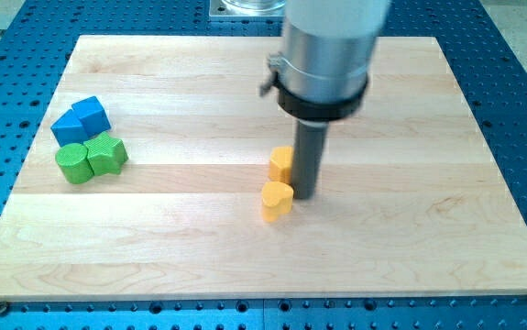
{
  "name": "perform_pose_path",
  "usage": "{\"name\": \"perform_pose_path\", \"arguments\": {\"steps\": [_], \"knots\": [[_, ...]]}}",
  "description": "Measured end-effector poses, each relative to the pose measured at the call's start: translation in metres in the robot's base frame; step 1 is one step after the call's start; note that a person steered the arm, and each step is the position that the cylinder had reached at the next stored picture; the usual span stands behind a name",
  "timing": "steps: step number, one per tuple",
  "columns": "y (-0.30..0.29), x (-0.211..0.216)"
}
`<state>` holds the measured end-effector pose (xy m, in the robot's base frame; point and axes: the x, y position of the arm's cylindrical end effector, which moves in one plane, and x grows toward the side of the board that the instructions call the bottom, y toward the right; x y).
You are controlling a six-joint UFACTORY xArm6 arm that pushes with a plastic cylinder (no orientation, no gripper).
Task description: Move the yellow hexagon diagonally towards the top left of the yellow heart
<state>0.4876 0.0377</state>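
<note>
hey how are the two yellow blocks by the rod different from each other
The yellow hexagon sits nearer the view's top; the yellow heart lies just below it. The hexagon's right side is hidden behind the rod, while the heart shows whole. The hexagon has flat facets; the heart looks rounded, with a notch. My tip stands right of both, close to the heart. Both are yellow and similar in size.

My rod [303, 160] is dark, under a silver-grey collar. Two yellow blocks, the hexagon [281, 163] and the heart [277, 199]. Two blue blocks [81, 120], two green ones [92, 157] (flat tops), pale striped wooden board [410, 183], blue perforated table [520, 101].
</note>
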Motion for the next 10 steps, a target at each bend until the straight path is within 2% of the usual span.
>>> {"name": "perform_pose_path", "arguments": {"steps": [1,2,3,4,6,8,9,10], "knots": [[-0.005,-0.022],[-0.002,-0.018],[0.018,0.0],[0.048,-0.012],[-0.038,-0.071],[-0.092,-0.087],[-0.038,-0.087],[-0.004,-0.055]]}}
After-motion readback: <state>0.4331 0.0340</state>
